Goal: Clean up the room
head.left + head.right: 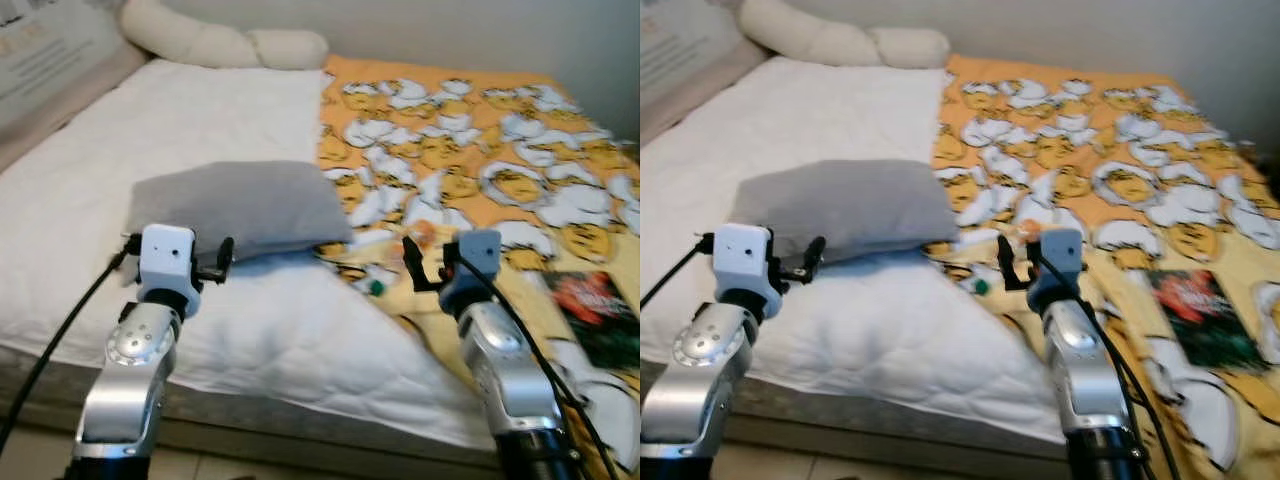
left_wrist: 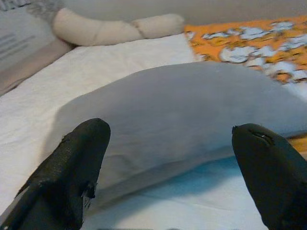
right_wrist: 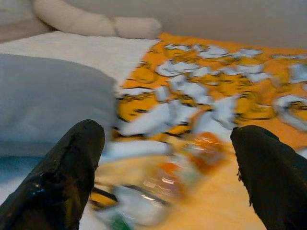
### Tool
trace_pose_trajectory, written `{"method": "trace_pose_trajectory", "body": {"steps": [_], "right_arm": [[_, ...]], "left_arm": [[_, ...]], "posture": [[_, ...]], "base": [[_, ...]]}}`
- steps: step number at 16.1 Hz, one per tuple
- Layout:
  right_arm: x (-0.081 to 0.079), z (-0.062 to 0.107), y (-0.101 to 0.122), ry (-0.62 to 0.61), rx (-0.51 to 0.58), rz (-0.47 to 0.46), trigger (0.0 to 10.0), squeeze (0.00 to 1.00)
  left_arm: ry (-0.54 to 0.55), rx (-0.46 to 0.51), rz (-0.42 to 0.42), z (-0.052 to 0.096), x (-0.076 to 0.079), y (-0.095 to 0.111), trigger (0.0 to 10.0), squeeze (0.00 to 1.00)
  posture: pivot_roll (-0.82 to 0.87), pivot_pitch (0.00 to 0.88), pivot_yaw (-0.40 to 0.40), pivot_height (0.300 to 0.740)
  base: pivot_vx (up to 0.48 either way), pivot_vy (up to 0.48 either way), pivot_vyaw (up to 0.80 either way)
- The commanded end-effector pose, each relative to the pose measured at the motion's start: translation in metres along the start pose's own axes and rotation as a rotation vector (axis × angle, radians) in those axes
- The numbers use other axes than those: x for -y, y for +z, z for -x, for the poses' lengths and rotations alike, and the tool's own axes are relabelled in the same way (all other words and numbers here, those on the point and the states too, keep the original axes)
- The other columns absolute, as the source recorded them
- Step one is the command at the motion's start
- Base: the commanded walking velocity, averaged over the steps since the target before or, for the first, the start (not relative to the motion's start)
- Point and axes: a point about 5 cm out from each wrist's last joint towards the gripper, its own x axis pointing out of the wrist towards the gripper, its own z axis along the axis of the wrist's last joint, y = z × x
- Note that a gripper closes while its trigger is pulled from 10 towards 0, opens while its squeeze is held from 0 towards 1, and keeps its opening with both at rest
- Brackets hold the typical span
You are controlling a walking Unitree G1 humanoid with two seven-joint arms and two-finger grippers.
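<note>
Both my tools open over the bed, one pillow and one bottle ahead

My left tool (image 1: 212,262) hangs spread before the single soft grey fabric pillow (image 1: 240,205) on the white quilted bed (image 1: 180,120); it should be light and squashy, best pinched at its near edge. My right tool (image 1: 425,268) gapes toward one blurred clear plastic bottle (image 3: 165,184), likely light and slippery, on the orange cartoon-print blanket (image 1: 470,130).

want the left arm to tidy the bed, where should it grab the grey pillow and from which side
Probably the near long edge of the grey pillow, approached straight in from the foot of the bed. The pillow lies flat on the white quilt, its soft rim lifted slightly, and the open left gripper is still short of that edge, but its fingers could pinch the rim once there.
</note>
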Motion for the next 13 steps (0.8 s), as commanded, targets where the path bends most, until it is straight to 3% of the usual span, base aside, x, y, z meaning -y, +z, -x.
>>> {"method": "trace_pose_trajectory", "body": {"steps": [1,3,5,8,11,13], "right_arm": [[-0.001,-0.001,0.002,0.004,-0.004,0.012,10.0,0.00],[0.000,-0.001,0.001,0.002,-0.005,0.017,10.0,0.00],[0.002,0.000,0.003,-0.015,0.013,0.007,10.0,0.00],[0.008,0.002,0.005,-0.042,-0.007,-0.040,10.0,0.00],[0.019,-0.006,-0.004,-0.112,-0.105,0.003,10.0,0.00],[0.028,-0.021,-0.013,-0.172,-0.216,0.044,10.0,0.00]], "left_arm": [[-0.001,0.003,-0.001,-0.002,0.000,0.002,10.0,0.00],[-0.001,0.005,-0.003,-0.002,0.000,0.002,10.0,0.00],[-0.005,0.007,-0.011,-0.002,0.000,0.003,10.0,0.00],[-0.040,-0.012,-0.040,0.003,-0.001,0.003,10.0,0.00],[-0.115,-0.042,-0.075,0.008,0.004,-0.004,10.0,0.00],[-0.229,-0.054,-0.107,0.005,0.010,-0.002,10.0,0.00]], "posture": [[-0.09,0.000,-0.023,0.740],[-0.08,0.000,-0.023,0.740],[-0.08,0.000,-0.024,0.740],[-0.08,0.000,-0.030,0.740],[-0.07,0.000,-0.036,0.740],[-0.05,0.000,-0.039,0.740]], "base": [[0.368,0.000,0.00],[0.369,0.000,0.00],[0.362,0.000,0.80],[0.000,0.000,0.00],[0.000,0.000,0.00],[0.000,0.000,0.00]]}}
